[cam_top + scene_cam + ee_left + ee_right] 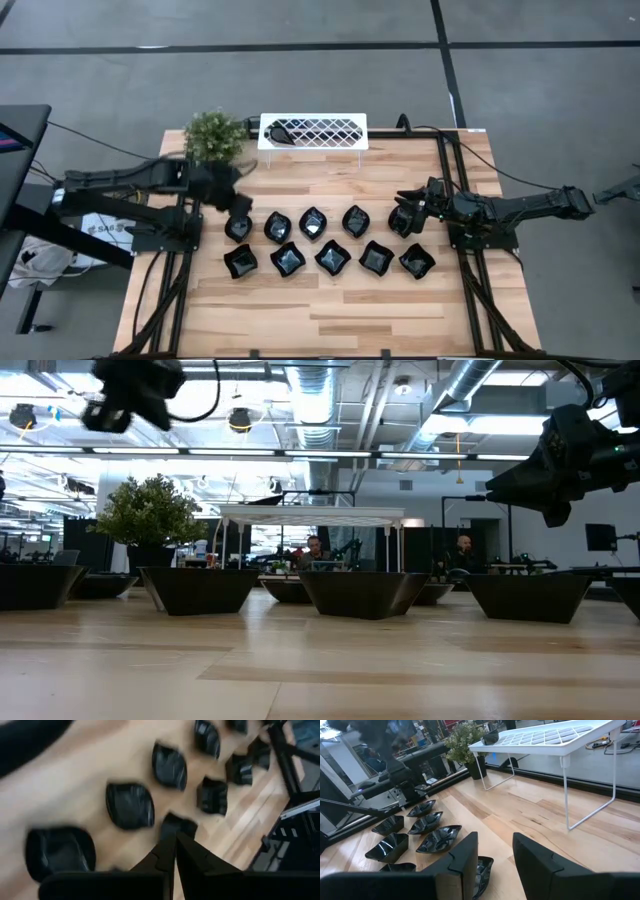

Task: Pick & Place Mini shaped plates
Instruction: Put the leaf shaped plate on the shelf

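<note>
On the left side of the table, the left gripper [232,192] hangs with fingers pressed together and nothing in them, just above the leftmost of the mini shaped plates [326,243], which sit in two rows across the middle. One plate [279,132] already rests on the white rack [345,129]. Farther right, the right gripper [408,207] hovers, fingers apart, over the row's end dish [402,221]; it looks ready to descend and close.
</note>
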